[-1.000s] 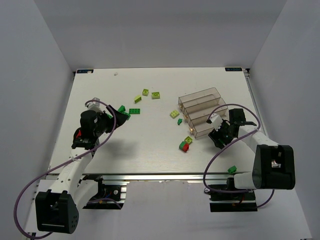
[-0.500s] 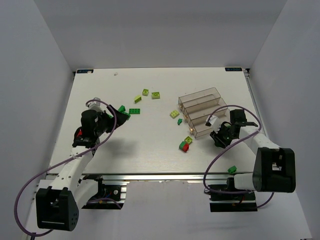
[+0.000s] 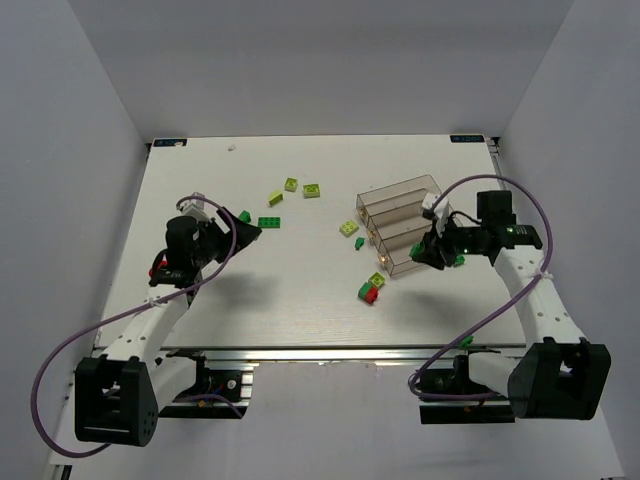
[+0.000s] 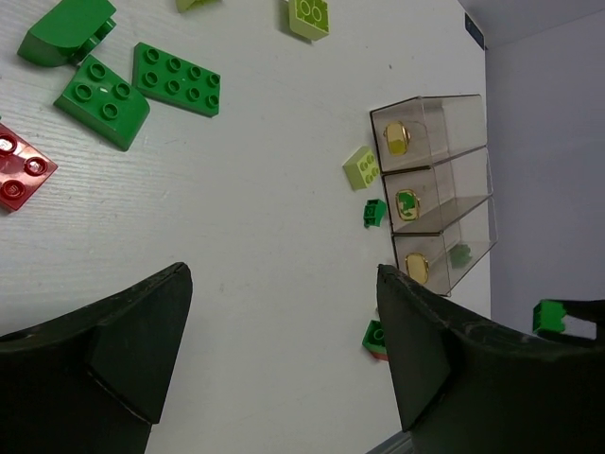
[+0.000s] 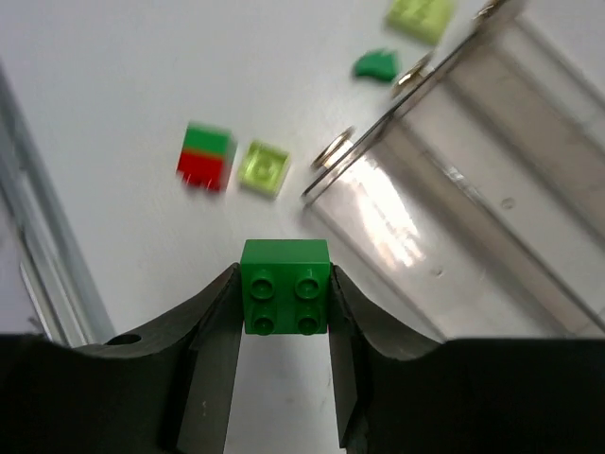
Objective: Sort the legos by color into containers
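Right wrist: blurred red-and-green legos

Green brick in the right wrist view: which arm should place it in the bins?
Right. The right gripper holds the green brick near the clear bins; the left gripper stands open, far away.

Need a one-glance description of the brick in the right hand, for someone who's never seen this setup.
On the right half of the white table sits a clear three-bin tray, and the right hand hangs beside its near end. Pinched in that hand is a dark green two-by-two brick, the only brick held up in the air.
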You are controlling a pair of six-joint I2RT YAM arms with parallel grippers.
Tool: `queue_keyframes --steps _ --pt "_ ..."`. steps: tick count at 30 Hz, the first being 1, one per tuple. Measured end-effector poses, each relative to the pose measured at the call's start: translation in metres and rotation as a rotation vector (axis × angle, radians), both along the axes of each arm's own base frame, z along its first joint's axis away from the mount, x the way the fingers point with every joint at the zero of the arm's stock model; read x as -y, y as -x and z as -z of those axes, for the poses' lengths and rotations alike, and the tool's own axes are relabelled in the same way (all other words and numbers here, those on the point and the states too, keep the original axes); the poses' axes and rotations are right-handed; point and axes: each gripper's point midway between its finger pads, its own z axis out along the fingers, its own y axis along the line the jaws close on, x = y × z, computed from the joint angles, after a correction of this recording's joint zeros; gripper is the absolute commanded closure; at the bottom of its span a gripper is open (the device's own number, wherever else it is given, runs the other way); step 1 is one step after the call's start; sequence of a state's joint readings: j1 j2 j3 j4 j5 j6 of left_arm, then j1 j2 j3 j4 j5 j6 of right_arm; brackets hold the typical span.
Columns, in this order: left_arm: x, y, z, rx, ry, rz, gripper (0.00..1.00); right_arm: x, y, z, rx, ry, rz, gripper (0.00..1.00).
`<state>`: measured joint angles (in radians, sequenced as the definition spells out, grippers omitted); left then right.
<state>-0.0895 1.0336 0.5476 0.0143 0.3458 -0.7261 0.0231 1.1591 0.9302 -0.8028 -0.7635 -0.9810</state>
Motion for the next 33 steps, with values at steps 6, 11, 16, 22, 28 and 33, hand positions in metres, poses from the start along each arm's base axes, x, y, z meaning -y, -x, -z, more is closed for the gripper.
queue_keyframes --steps 6,11,16,22,28,33 --pt "0.006 0.000 0.002 -0.008 0.010 0.020 0.12 -0.013 -0.059 -0.041 -0.015 -0.176 0.274 1.00" --pt "0.014 0.003 0.002 -0.012 0.021 0.037 0.13 -0.012 -0.129 -0.044 -0.052 -0.223 0.559 1.00" --pt "0.025 0.008 -0.003 -0.010 0.039 0.056 0.14 -0.009 -0.188 -0.027 -0.049 -0.217 0.722 1.00" --pt "0.031 0.017 -0.010 0.007 0.054 0.059 0.14 0.006 -0.229 0.015 -0.046 -0.139 0.825 1.00" --pt "0.028 0.025 -0.010 0.006 0.058 0.039 0.14 0.013 -0.239 0.042 -0.048 -0.078 0.842 0.83" --pt "0.026 0.028 -0.005 -0.013 0.058 0.030 0.14 0.013 -0.252 0.045 -0.023 -0.066 0.834 0.63"
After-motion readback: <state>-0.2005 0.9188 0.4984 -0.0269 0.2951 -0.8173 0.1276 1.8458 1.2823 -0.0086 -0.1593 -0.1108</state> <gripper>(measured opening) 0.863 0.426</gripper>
